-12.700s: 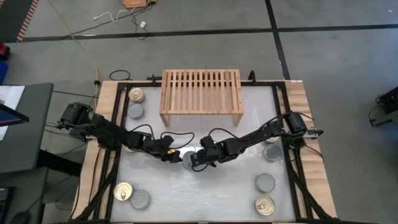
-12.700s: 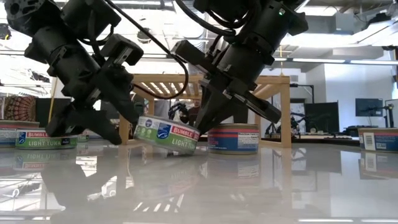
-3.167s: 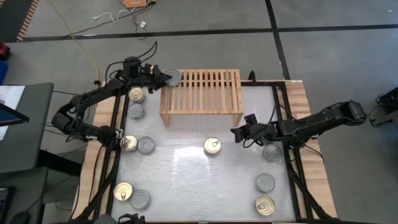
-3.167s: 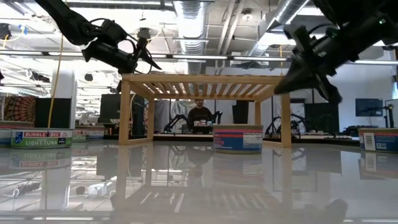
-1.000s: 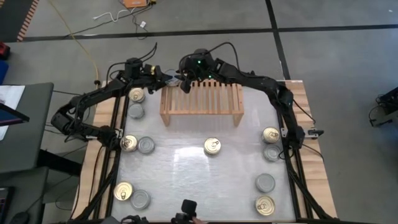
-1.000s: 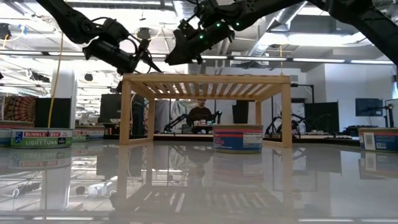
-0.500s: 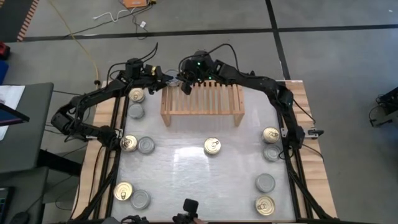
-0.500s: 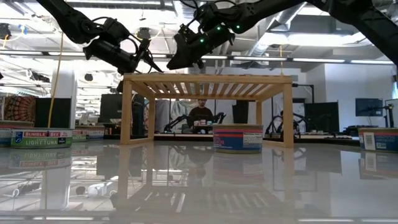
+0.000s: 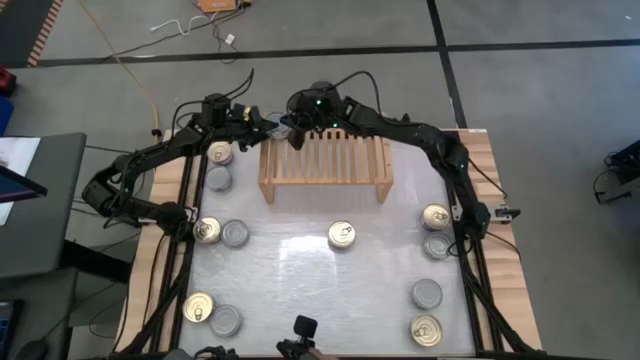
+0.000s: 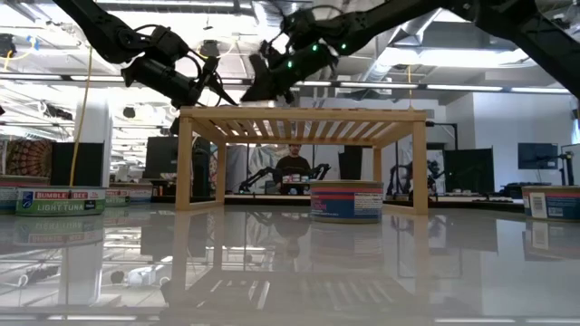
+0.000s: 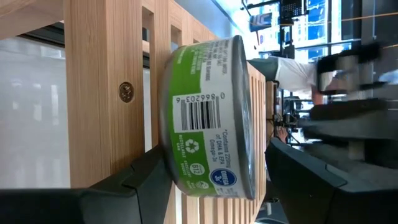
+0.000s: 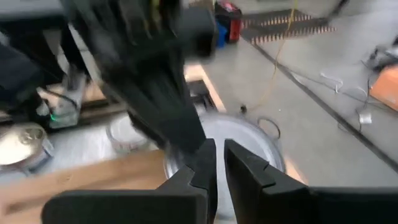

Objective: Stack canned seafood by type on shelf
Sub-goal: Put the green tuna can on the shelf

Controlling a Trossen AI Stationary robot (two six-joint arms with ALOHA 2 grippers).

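Note:
The light-wood shelf (image 9: 325, 150) stands at the table's far middle. My left gripper (image 9: 262, 122) reaches in from the left and is part open around a green-labelled can (image 11: 208, 115) at the shelf's far left corner. My right gripper (image 9: 290, 130) comes from the right over the same corner, its fingers (image 12: 205, 163) all but shut with nothing between them, just over that can's silver top (image 12: 255, 146). In the high view both grippers hide part of the can. Whether it rests on the slats I cannot tell. My left gripper stands loosely astride the can across its height, one finger (image 11: 146, 180) at the lower flat face and the other (image 11: 292, 171) at the top face. The fingers come nearly level from the table's left. The can stays level at the shelf's top. My right gripper's fingertips stand at the can's silver top; whether they touch it I cannot tell.
Several cans stand on the table: gold (image 9: 220, 153) and silver (image 9: 218, 178) at the far left, a pair (image 9: 207, 230) at mid left, one (image 9: 341, 235) in the middle, others at the right (image 9: 435, 216) and near corners (image 9: 425, 330). The rest of the shelf top is bare.

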